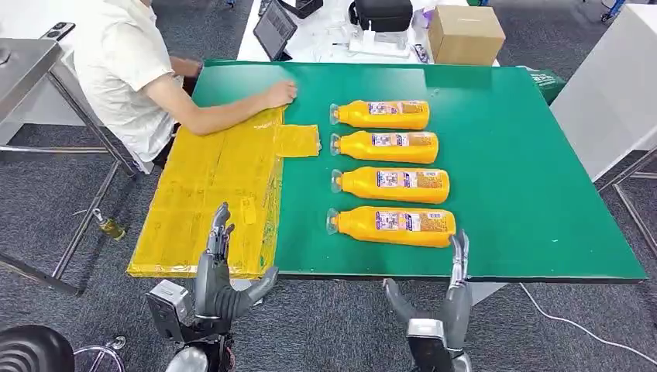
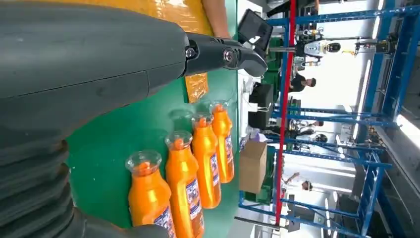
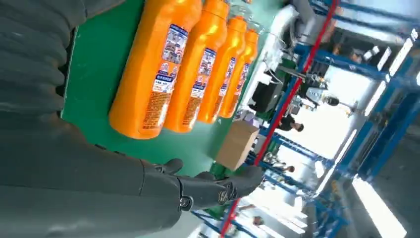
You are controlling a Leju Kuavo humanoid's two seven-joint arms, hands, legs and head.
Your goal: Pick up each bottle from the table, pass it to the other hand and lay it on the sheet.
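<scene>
Several orange bottles lie on their sides in a row on the green table (image 1: 527,155), clear caps toward the sheet; the nearest bottle (image 1: 391,225) (image 2: 148,198) (image 3: 156,69) is closest to me. A yellow sheet (image 1: 209,186) covers the table's left part. My left hand (image 1: 219,271) is open at the near edge, over the sheet's front corner, holding nothing. My right hand (image 1: 445,298) is open at the near edge, just below the nearest bottle's base, fingers pointing up, apart from it.
A person in a white shirt sits at the far left with a hand (image 1: 280,93) on the sheet's far end. A cardboard box (image 1: 465,32), a tablet (image 1: 274,29) and a black bag (image 1: 382,14) stand on the white table behind. A metal table (image 1: 23,70) is left.
</scene>
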